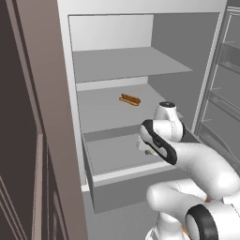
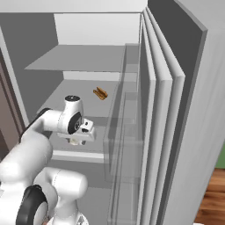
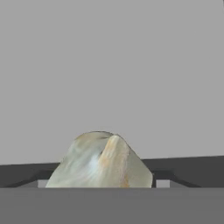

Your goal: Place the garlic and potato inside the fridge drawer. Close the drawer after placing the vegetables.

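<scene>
The robot's hand (image 1: 149, 149) hangs just above the open fridge drawer (image 1: 117, 180), near its right side, and the garlic (image 3: 101, 161) sits right at the fingers. In the hand view the pale bulb fills the space between them at the very bottom, with the plain grey drawer floor spread out behind it. The fingers look clamped on the garlic, though the tips themselves are hidden behind the bulb, so I judge that from how closely it sits in the hand.

The garlic looks light and firm, with a papery, faintly slick skin and lumpy cloves. A grip across its widest part, the belly, should hold best; squeezing near the tapered end would likely let it slip out. It is not very fragile, so a short drop onto the drawer floor should do no harm.

Seen from the hand, the bulb's narrower end points up in the picture, so its long axis runs roughly across the hand's own line.

An orange-brown hot dog in a bun lies on the shelf (image 1: 101, 112) above the drawer.
</scene>
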You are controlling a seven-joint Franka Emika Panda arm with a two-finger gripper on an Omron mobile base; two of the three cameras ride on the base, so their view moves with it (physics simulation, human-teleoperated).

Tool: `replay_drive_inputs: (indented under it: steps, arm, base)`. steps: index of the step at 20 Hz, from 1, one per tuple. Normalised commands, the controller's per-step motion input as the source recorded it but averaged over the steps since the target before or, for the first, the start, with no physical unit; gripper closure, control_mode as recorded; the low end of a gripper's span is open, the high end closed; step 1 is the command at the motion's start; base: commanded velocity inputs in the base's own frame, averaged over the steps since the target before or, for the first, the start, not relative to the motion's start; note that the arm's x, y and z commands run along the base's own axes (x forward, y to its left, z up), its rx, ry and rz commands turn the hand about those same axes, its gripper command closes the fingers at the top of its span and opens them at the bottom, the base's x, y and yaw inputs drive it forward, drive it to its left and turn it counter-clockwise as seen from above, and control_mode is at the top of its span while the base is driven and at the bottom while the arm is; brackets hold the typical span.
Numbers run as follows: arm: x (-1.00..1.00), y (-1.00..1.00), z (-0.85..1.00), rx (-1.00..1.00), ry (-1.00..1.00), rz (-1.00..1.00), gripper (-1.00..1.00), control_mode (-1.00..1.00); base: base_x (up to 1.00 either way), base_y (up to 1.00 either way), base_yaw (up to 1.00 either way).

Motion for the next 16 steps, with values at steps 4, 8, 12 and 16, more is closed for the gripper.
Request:
replay_drive_inputs:
  steps: [4,8,12,16]
  arm:
    - [0.32,0.01,-0.69,0.0,0.08,0.0,1.0,-1.0]
    - [0.12,0.0,-0.53,0.0,0.03,0.0,1.0,-1.0]
    - [-0.14,0.0,-0.42,0.0,0.01,0.0,1.0,-1.0]
    - [-0.47,0.0,-0.37,0.0,0.0,0.0,1.0,-1.0]
  base:
    - [0.0,0.0,0.0]
    - [0.0,0.0,0.0]
    - [0.0,0.0,0.0]
    - [0.0,0.0,0.0]
